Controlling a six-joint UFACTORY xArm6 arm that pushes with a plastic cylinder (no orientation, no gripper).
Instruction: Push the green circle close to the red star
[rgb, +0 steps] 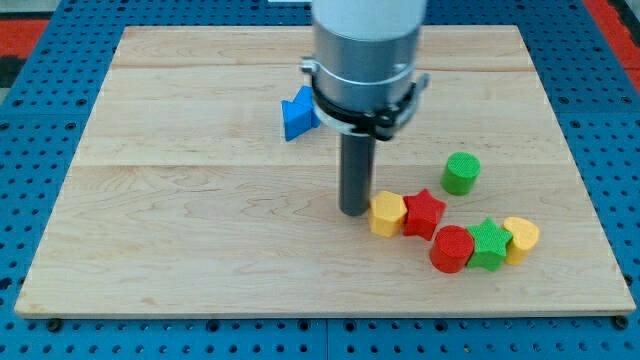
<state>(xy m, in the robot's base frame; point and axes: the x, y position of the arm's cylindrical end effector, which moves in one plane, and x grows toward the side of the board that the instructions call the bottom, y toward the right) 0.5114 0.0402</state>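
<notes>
Altogether eight blocks, two red, two yellow, two green, two blue, no fingers, my tip (354, 210) beside yellow hexagon (387, 213).

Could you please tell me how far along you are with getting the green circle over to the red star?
Done: nothing visible yet; the green circle sits apart from the red star, up and toward the view's right of it. In hand: my tip rests beside the yellow block, which touches the star's left side, so I am on the wrong side. Left: move round behind the circle and push it down-left toward the star.
</notes>
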